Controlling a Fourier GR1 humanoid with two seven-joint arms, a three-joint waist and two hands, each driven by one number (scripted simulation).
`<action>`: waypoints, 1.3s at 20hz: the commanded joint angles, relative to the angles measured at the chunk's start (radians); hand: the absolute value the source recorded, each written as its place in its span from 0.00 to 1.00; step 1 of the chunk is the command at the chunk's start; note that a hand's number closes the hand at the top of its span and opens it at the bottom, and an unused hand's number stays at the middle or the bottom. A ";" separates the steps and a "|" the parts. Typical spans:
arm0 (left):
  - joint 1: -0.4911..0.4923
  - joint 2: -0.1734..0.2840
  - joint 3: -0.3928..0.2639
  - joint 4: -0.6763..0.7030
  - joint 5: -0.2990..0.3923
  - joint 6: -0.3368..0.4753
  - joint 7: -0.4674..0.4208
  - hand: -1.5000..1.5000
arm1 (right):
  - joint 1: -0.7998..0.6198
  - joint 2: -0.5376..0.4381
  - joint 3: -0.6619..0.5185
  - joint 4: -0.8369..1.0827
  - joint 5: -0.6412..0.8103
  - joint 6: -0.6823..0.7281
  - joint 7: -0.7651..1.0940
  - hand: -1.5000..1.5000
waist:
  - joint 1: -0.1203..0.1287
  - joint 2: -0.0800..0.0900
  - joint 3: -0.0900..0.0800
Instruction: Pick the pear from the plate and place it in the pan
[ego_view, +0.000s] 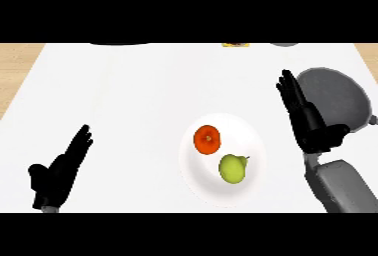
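Pear (232, 168): lies on the white plate (247, 135), near its lower right part.
Orange fruit (209, 139): on the same plate, just above-left of the pear.
Pan (341, 96): grey, at the desk's (133, 100) right, well apart from the pear.
Right robot hand (306, 117): fingers straight, holding nothing, between plate and pan.
Left robot hand (63, 167): fingers straight, holding nothing, at lower left.
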 joint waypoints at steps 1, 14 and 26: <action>-0.032 0.029 0.039 -0.048 -0.005 0.024 0.057 0.50 | 0.093 0.068 0.021 0.006 -0.034 0.013 -0.004 1.00 | -0.008 -0.022 -0.032; -0.194 0.010 0.125 -0.060 -0.018 0.104 0.064 0.50 | 0.515 0.008 0.055 -0.166 0.193 -0.477 0.100 0.00 | -0.066 -0.036 -0.039; -0.282 -0.012 0.122 -0.069 -0.035 0.111 0.140 0.50 | 0.529 -0.546 0.034 -0.721 0.180 -0.180 0.856 0.00 | -0.014 -0.023 -0.038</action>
